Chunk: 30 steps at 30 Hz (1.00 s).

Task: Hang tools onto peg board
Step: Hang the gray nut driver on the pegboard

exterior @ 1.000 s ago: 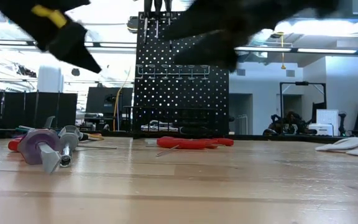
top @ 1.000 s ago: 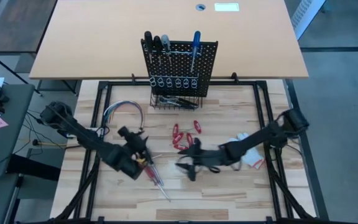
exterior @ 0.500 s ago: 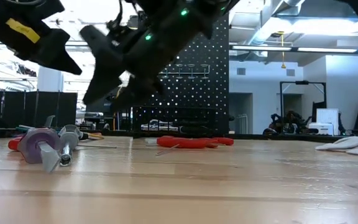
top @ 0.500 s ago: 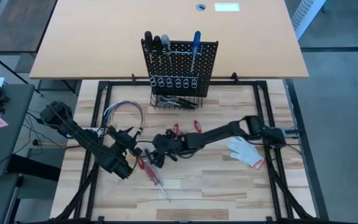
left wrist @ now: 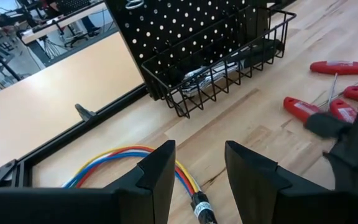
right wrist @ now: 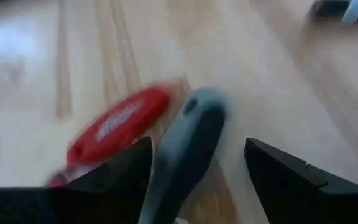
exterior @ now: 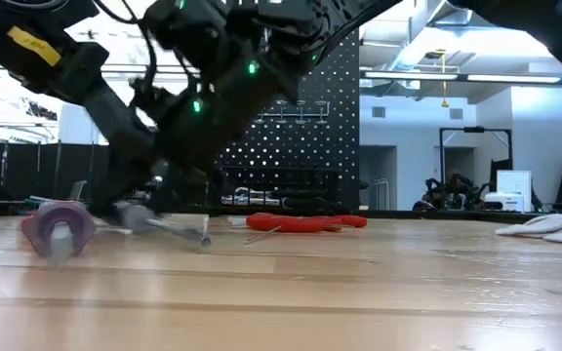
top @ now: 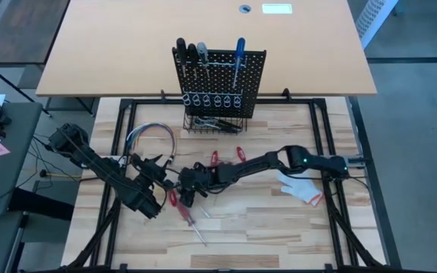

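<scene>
So here's where we're at with the peg board (top: 218,80), which stands at the back edge of the wooden table (top: 279,227). Four screwdrivers already hang along its top: two black-handled, one grey, and a blue-handled screwdriver (top: 239,50) off to the right. The wire basket (top: 217,123) at its base has some dark bits in it, can't tell what exactly. So we'd call it partly done.

Still loose on the table: a cluster of red-handled tools (top: 226,161) near the middle, and down toward the front-left a grey-handled screwdriver (right wrist: 188,149) lying right beside a red-handled one (right wrist: 120,124). There's also a purple-ish round thing (exterior: 59,229) in the low view we can't identify.

The right gripper (top: 190,186) is stretched way across to the left half of the table and sits low over that grey handle. In its wrist view the fingers are spread apart with the handle between them, nothing clamped yet, so we reckon it's lining up the grab. The left gripper (top: 155,168) waits just beside it, near the multicoloured wires (top: 152,135), fingers parted and holding nothing.

White glove (top: 300,185) lies over toward the right edge, not part of the job.

Plenty left to hang, we'd guess at least half the set
</scene>
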Each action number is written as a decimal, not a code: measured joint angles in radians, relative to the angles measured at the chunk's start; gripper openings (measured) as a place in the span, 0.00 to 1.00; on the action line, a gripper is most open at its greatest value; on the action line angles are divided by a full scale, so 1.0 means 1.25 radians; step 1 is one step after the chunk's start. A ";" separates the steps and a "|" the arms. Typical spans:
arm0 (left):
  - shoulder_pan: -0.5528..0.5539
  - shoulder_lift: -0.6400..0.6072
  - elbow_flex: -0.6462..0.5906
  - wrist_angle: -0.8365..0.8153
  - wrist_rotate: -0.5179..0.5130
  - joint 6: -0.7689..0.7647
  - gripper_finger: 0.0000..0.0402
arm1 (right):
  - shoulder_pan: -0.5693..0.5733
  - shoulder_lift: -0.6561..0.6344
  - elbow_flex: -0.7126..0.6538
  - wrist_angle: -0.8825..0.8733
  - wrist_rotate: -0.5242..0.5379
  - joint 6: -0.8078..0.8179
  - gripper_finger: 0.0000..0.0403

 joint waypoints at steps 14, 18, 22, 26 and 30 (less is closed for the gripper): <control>0.000 0.000 0.000 0.003 -0.002 0.000 0.33 | -0.020 0.000 -0.001 -0.031 -0.020 -0.049 0.40; -0.009 0.000 0.000 0.003 -0.002 0.007 0.33 | -0.025 -0.021 -0.007 -0.042 0.009 -0.124 0.28; -0.028 0.000 -0.001 0.004 -0.003 -0.001 0.33 | -0.027 -0.105 -0.087 -0.008 0.076 -0.165 0.28; -0.044 0.000 -0.024 0.042 -0.038 -0.037 0.33 | -0.029 -0.261 -0.270 0.132 0.108 -0.185 0.28; -0.043 0.000 -0.051 0.199 -0.088 0.035 0.33 | -0.023 -0.432 -0.524 0.426 0.119 -0.228 0.28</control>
